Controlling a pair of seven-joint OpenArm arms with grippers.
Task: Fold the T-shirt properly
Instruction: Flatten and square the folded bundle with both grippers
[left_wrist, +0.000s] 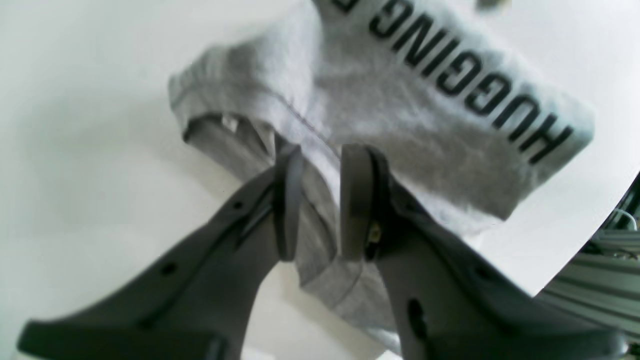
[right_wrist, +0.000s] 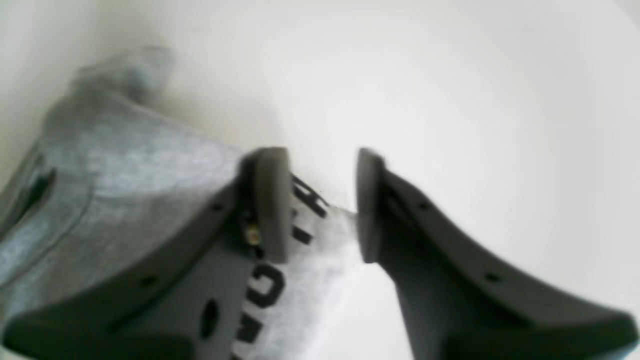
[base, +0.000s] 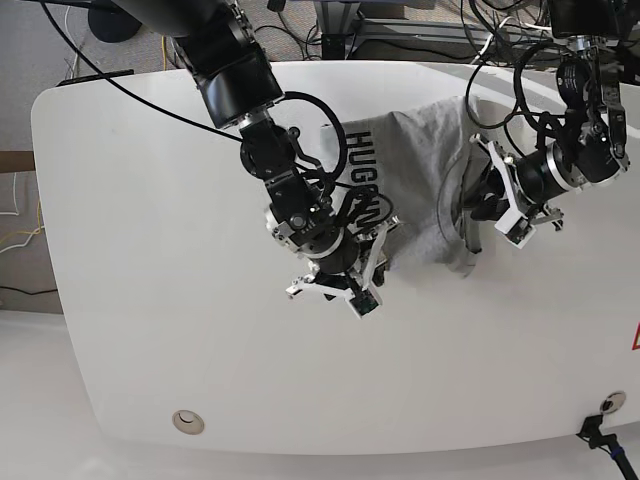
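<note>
Wrinkled heather-grey cotton T-shirt on white table; left gripper pinching its folded edge, right gripper parted narrowly astride lettered corner.

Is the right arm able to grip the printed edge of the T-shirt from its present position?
Probably yes: the right gripper straddles the T-shirt edge by the lettering, jaws apart, the lettered corner between.
</note>
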